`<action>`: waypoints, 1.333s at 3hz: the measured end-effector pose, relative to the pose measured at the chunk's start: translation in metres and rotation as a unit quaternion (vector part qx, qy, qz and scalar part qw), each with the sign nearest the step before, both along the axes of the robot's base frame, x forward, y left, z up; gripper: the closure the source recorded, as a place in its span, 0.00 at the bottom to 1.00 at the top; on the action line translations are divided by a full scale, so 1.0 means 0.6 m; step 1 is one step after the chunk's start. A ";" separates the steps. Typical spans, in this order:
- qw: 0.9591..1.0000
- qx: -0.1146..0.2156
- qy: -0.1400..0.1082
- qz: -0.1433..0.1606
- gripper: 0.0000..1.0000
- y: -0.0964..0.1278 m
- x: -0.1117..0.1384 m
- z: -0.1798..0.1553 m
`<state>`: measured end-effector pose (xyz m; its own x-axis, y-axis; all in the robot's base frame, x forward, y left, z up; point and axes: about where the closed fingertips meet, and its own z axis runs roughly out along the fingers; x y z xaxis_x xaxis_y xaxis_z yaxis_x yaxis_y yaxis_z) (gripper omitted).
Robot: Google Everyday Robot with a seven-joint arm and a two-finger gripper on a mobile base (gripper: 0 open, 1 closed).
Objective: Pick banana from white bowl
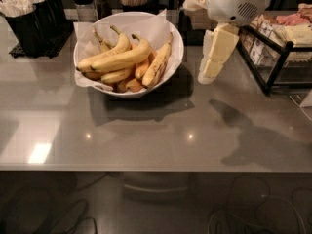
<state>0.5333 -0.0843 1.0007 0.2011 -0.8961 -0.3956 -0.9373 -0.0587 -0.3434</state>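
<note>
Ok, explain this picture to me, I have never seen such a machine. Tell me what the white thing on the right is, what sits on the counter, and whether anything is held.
One camera looks down on a grey counter; where it is mounted is not known. The white shape at the upper right is the robot's arm, ending in its gripper, the part that grabs. It hangs above the counter, right of the white bowl and apart from it. The paper-lined bowl is piled with bananas; the long clean yellow banana on top is the one to pick. No banana is in the gripper. Behind stand a black utensil holder, left, and a wire rack, right.
</note>
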 end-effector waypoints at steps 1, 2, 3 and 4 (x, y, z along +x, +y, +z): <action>0.998 0.017 -0.004 0.062 0.00 0.072 0.036 0.004; 0.998 0.019 -0.007 0.066 0.00 0.079 0.041 0.008; 0.997 0.037 -0.007 0.062 0.00 0.082 0.042 0.008; 0.994 0.058 -0.003 0.095 0.00 0.126 0.067 0.003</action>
<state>0.5737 -0.0086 1.0024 0.3649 -0.7904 -0.4920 -0.9112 -0.1944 -0.3633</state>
